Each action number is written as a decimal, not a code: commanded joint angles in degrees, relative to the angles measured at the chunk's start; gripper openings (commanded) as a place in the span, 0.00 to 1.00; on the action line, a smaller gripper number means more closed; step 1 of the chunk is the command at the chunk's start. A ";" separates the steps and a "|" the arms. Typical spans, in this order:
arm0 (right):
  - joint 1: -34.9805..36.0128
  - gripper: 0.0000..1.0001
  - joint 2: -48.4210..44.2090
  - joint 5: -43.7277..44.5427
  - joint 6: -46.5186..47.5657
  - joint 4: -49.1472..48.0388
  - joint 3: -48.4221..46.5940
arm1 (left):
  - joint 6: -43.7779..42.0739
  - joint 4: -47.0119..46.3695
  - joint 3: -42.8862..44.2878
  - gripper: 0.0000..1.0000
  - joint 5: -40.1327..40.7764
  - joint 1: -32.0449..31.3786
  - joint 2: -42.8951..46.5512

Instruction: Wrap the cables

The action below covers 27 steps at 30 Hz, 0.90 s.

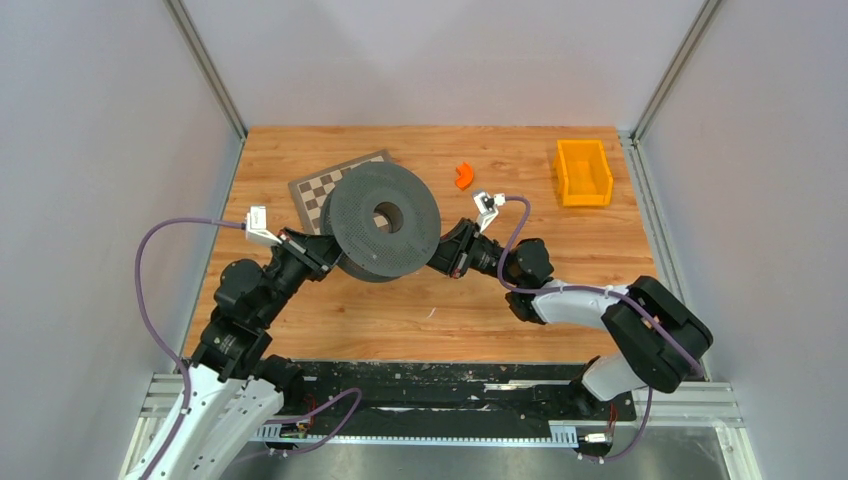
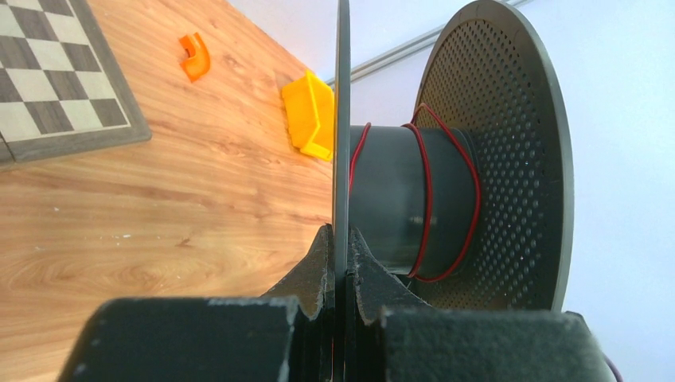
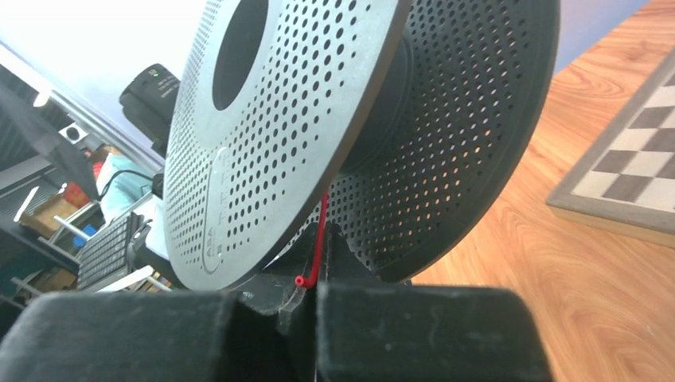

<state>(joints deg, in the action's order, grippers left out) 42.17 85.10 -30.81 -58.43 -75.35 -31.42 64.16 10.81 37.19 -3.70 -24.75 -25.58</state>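
L hand (image 1: 322,256): clenched on rim of one disc of the spool (image 1: 381,220). L wrist cam shows the thin disc edge pinched betw. both fingers (image 2: 314,270).

Checkerboard (image 1: 318,190): flat on surface (image 1: 450,310), behind-left of spool, partly hidden by it.

Spool: dark, two perforated discs w/ centre hole, tilted, sits betw. the two hands. Can't tell if its lower edge touches the surface.

Red wire (image 2: 428,191): a few loose turns round the spool core, betw. the discs. One loop hangs slack off the core, near the far disc. R wrist cam: one strand runs from betw. the discs down into the R hand.

R hand (image 3: 313,274): at spool's right edge, fingers closed on the red wire; short wire end pokes out at the fingertips.

Orange curved piece (image 1: 464,176): on surface beyond R hand, apart from spool.

Orange bin (image 1: 583,172): far right of surface, well apart from the rest.
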 commanded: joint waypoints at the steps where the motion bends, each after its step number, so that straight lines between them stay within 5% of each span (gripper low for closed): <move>1: -0.40 0.00 -3.20 3.54 3.15 5.58 0.21 | -0.13 -3.27 2.87 0.00 0.54 0.14 -1.14; 9: -0.60 0.00 -3.30 4.58 -3.27 3.20 0.67 | 0.80 -4.74 2.23 0.00 0.02 0.14 -2.44; 17: -0.64 0.01 -4.34 6.29 1.36 7.73 0.95 | 4.66 -6.71 1.89 0.00 -1.07 0.14 -2.77; 27: -0.60 0.06 -12.79 8.20 17.76 20.32 2.30 | -11.53 -8.67 3.76 0.00 -7.76 0.20 -2.84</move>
<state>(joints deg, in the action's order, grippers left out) 41.71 76.79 -23.79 -48.12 -57.91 -29.36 59.40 9.72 37.76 -7.51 -24.71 -29.52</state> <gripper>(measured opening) 0.036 0.028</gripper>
